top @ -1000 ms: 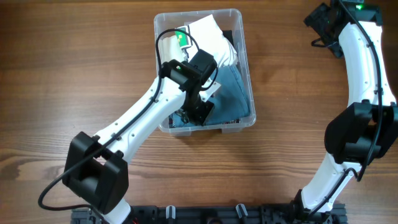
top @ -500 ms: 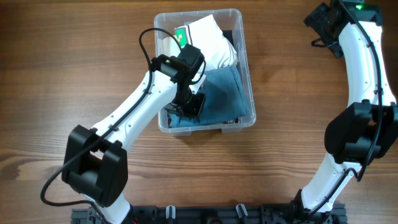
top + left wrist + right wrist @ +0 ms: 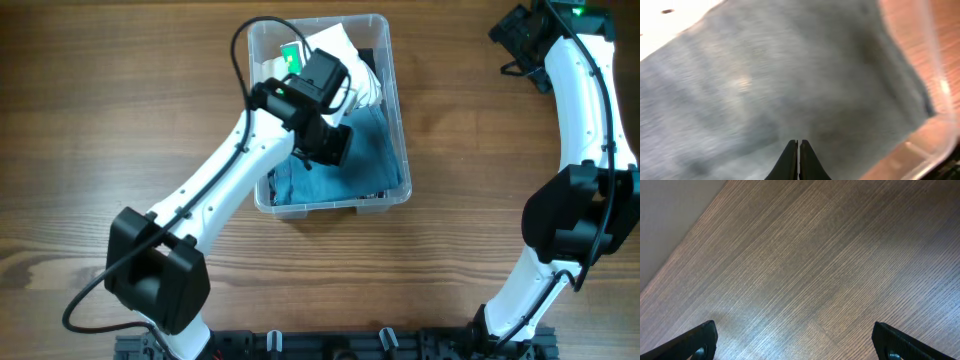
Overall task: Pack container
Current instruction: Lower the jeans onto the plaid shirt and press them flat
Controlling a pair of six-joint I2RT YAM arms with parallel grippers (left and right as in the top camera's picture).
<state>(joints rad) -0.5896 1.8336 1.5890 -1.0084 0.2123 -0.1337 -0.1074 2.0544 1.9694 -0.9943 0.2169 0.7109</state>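
Observation:
The clear plastic container (image 3: pixel 395 95) stands at the middle back of the table. It holds a folded blue-grey cloth (image 3: pixel 370 150) in its near half and a white cloth (image 3: pixel 345 55) in its far half, with a small green and white item (image 3: pixel 291 58) beside it. My left gripper (image 3: pixel 333 145) is shut and empty, inside the container just above the blue cloth; in the left wrist view its closed fingertips (image 3: pixel 798 147) hover over the blue cloth (image 3: pixel 765 85). My right gripper (image 3: pixel 520 40) is open and empty at the far right, over bare wood (image 3: pixel 805 275).
The container's clear wall (image 3: pixel 935 90) shows at the right of the left wrist view. The wooden table (image 3: pixel 120 120) surrounds the container. The right arm curves along the table's right side.
My left gripper has moved from the container's near left part up and to the right, to the middle of the blue cloth. The right arm has not moved.

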